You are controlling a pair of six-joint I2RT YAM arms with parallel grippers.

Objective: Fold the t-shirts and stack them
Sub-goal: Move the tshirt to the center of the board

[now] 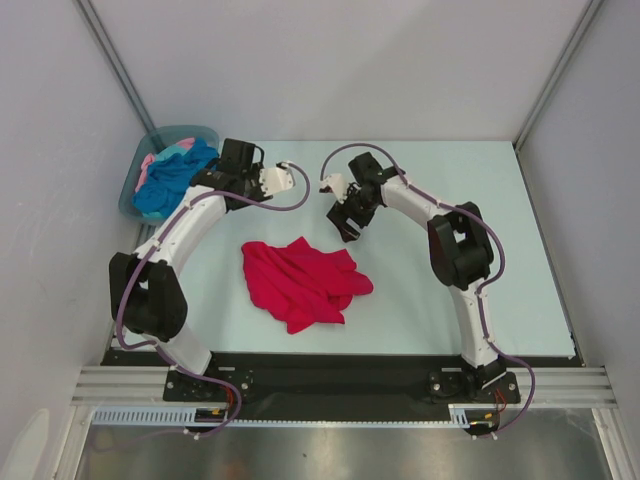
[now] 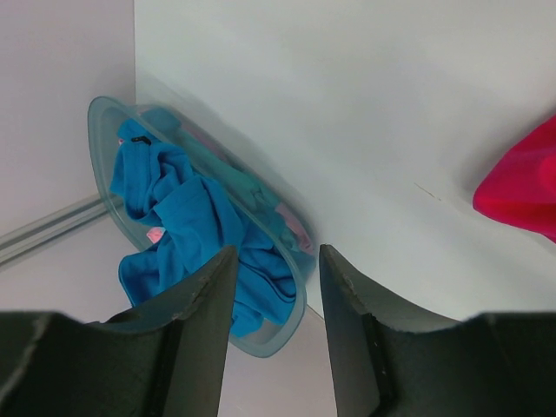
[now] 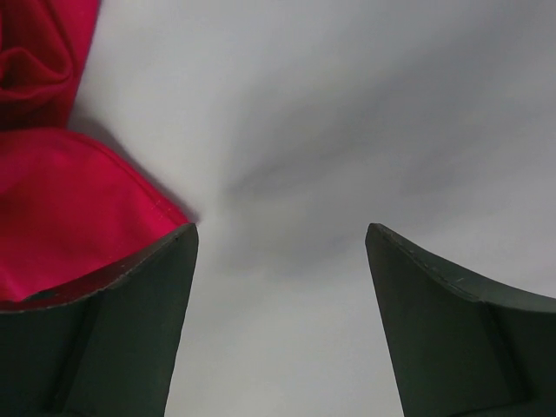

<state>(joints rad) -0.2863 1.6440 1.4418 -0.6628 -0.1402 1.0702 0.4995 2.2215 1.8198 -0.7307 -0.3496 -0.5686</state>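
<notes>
The crumpled red t-shirt (image 1: 300,280) lies on the counter (image 1: 510,180) just beside our right fingers (image 3: 130,321), open and empty, which are closer to it than our open, empty left fingers (image 2: 195,321).

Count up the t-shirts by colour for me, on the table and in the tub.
Red t-shirt: 1, on the table
Blue t-shirt: 1, in the tub
Pink t-shirt: 1, in the tub, mostly buried
Light turquoise t-shirt: 1, in the tub, mostly buried
Total: at least 4
</notes>
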